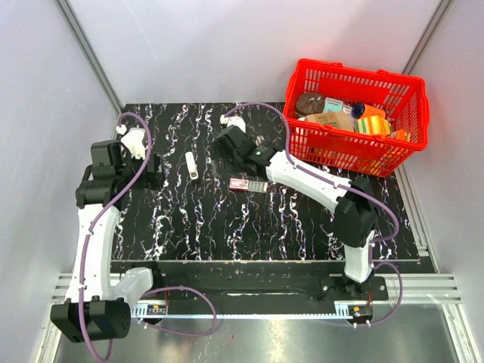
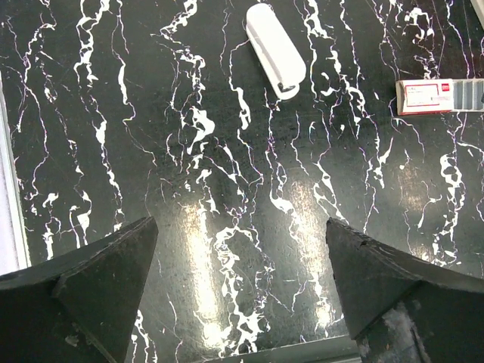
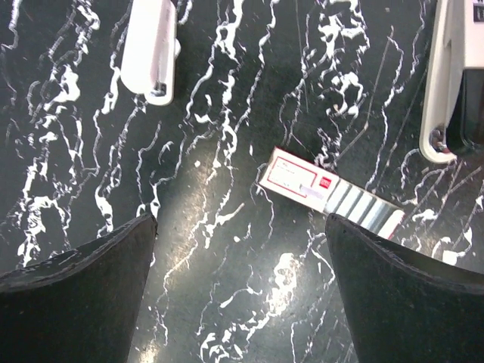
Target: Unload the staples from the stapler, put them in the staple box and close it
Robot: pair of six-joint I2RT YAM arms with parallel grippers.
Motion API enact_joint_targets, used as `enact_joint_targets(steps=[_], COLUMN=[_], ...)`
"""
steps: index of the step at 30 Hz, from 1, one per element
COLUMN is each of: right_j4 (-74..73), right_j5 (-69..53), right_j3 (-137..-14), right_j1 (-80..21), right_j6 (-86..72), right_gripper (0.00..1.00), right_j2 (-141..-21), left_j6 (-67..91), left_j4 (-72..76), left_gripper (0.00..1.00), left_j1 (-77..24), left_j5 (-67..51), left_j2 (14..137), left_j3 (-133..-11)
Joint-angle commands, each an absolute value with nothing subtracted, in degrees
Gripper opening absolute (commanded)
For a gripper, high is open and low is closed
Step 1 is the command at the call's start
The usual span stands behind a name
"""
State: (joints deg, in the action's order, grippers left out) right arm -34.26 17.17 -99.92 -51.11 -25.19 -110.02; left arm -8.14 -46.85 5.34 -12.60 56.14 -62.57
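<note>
A small white stapler [image 1: 192, 165] lies closed on the black marbled mat, left of centre. It also shows in the left wrist view [image 2: 276, 49] and the right wrist view [image 3: 151, 45]. No loose staple strip shows in any view. My left gripper [image 1: 150, 178] is open and empty over bare mat [image 2: 242, 249], near and left of the stapler. My right gripper [image 1: 227, 147] is open and empty above the mat [image 3: 242, 249], right of the stapler.
A red-and-white box [image 1: 246, 184] lies part slid open right of the stapler, with grey strips showing in its tray [image 3: 367, 208]; it also shows in the left wrist view [image 2: 439, 94]. A white object [image 3: 454, 83] sits at the right edge. A red basket [image 1: 412, 98] of items stands back right.
</note>
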Motion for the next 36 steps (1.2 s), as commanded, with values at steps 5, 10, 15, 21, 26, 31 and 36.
enact_joint_targets(steps=[5,10,15,21,26,31,36], right_j4=[-28.2,-30.23,-30.14,-34.18,-34.98,-35.95,-33.93], right_j5=[12.83,13.01,11.34,11.08,10.9,12.82,14.59], right_j3=[-111.42,-120.05,-125.41,-137.17,-143.43,-146.6,-146.6], right_j1=[-50.98,-51.15,-51.68,-52.21,-53.0,-54.14,-55.37], right_j6=[-21.97,-21.27,-20.92,-20.39,-18.72,-17.67,-16.96], right_gripper=[0.99,0.95,0.91,0.88,0.87,0.85,0.85], right_j2=[-121.26,-129.1,-133.41,-141.75,-146.68,-149.41,-150.82], left_j6=[-6.86,-6.77,-7.91,-10.72,-11.86,-13.27,-13.27], left_j4=[-45.96,-47.46,-50.09,-50.63,-49.57,-48.61,-48.07], left_gripper=[0.99,0.99,0.99,0.99,0.99,0.99,0.99], left_j1=[8.6,16.42,24.24,25.93,25.93,27.07,27.07], left_j5=[-13.0,-17.4,-24.77,-25.05,-24.79,-28.21,-28.74], left_j2=[55.02,56.77,59.15,60.38,60.03,58.01,58.53], left_j3=[-63.8,-65.74,-67.24,-64.78,-61.44,-58.46,-56.78])
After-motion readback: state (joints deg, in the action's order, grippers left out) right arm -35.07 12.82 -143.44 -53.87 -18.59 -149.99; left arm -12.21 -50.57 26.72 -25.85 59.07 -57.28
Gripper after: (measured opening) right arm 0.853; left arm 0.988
